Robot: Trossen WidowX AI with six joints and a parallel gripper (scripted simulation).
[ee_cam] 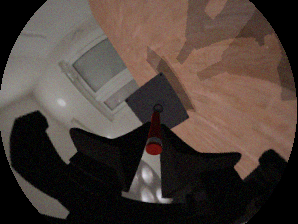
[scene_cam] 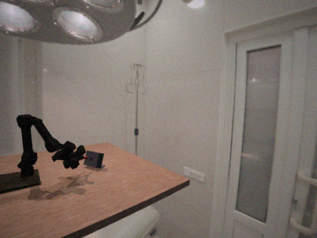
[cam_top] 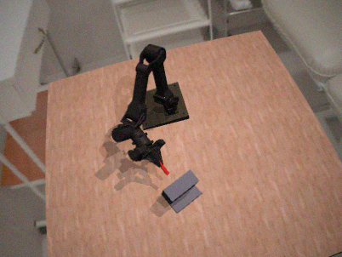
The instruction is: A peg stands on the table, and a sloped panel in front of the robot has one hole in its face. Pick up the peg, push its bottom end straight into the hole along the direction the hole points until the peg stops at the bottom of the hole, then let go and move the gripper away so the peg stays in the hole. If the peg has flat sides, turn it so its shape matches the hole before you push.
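My gripper (cam_top: 159, 160) (scene_cam: 82, 156) (ee_cam: 154, 125) is shut on a thin red peg (cam_top: 164, 169) (scene_cam: 85, 157) (ee_cam: 154, 132) and holds it tilted above the table, its free end pointing at the sloped panel. The panel (cam_top: 182, 190) (scene_cam: 95, 158) (ee_cam: 158, 103) is a small grey-blue wedge on the wooden table (cam_top: 255, 140) (scene_cam: 126, 185). In the wrist view the peg's tip lines up with a small dark hole (ee_cam: 157, 108) in the panel's face, a short gap away. In the top view the peg's tip stands just up and left of the panel's near edge.
The arm's black base plate (cam_top: 174, 108) (scene_cam: 16, 180) sits behind the gripper. A white shelf unit (cam_top: 166, 21) stands beyond the table's far edge. The table's edge (scene_cam: 130, 209) drops off on the right in the exterior view.
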